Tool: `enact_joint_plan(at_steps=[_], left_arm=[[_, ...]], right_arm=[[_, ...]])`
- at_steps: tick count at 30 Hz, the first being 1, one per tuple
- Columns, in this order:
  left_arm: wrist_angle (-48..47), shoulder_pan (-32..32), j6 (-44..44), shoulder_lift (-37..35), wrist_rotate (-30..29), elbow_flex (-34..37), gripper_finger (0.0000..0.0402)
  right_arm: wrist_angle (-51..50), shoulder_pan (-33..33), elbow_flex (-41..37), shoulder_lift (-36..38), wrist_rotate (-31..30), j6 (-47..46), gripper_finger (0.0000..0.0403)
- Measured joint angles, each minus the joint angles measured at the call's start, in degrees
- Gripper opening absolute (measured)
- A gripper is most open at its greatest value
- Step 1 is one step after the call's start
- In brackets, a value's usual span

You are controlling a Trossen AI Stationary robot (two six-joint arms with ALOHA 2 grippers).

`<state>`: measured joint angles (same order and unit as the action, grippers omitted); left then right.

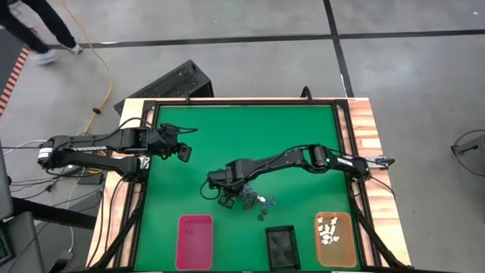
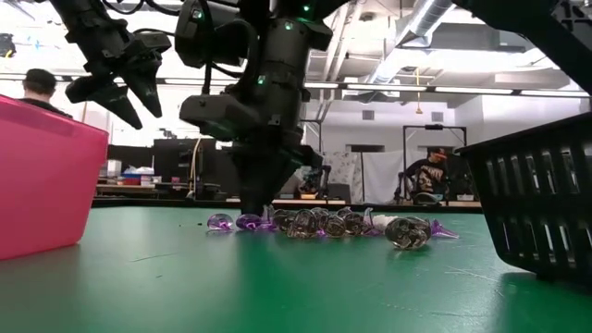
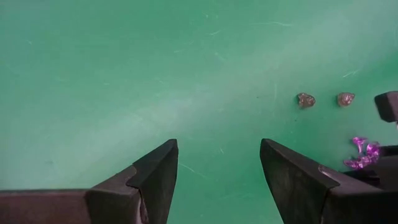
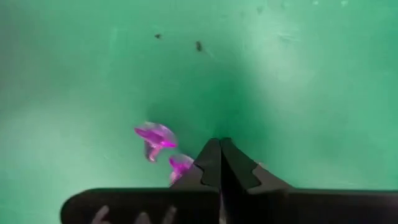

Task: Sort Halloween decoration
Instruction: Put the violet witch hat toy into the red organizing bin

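A cluster of tiny purple and clear trinkets (image 1: 261, 202) lies on the green mat near the middle; in the low view it forms a row (image 2: 342, 224). My right gripper (image 1: 226, 199) points down at the row's left end, shut, fingertips (image 2: 252, 209) at the mat. In the right wrist view, two purple trinkets (image 4: 155, 137) (image 4: 180, 165) lie just beside its closed tips (image 4: 221, 144). My left gripper (image 1: 184, 152) hangs open above the mat at the left (image 3: 217, 146), with nothing between its fingers. My right gripper comes from above, pointing steeply down, its fingers closed tip to tip at the mat beside the purple trinkets (image 4: 180, 165). Nothing shows between the tips. Whether they touch or pinch a trinket, I cannot tell.
Along the near edge stand a pink tray (image 1: 194, 241), a black tray (image 1: 280, 246) and an orange tray (image 1: 345, 254) holding white trinkets (image 1: 330, 231). Two brownish trinkets (image 3: 305, 99) lie apart on the mat. People show in the room beyond.
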<state>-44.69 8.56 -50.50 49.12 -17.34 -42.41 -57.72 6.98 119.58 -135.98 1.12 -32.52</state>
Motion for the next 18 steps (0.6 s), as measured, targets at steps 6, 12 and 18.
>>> enact_joint_plan(at_steps=[6, 12, 18], left_arm=[[-0.02, 0.0, -0.12, 0.0, 0.01, 0.0, 0.0219], [-0.02, 0.0, -0.06, 0.0, 0.02, 0.0, 0.0219], [-0.02, 0.0, 0.09, 0.0, 0.02, 0.0, 0.0219]], right_arm=[[-6.3, 1.2, 4.62, 1.14, 0.29, 7.74, 0.0056], [-9.98, 2.53, 4.75, 1.12, 1.81, 8.98, 0.0161], [-8.88, 2.77, 4.76, 0.57, -1.18, 9.04, 0.022]])
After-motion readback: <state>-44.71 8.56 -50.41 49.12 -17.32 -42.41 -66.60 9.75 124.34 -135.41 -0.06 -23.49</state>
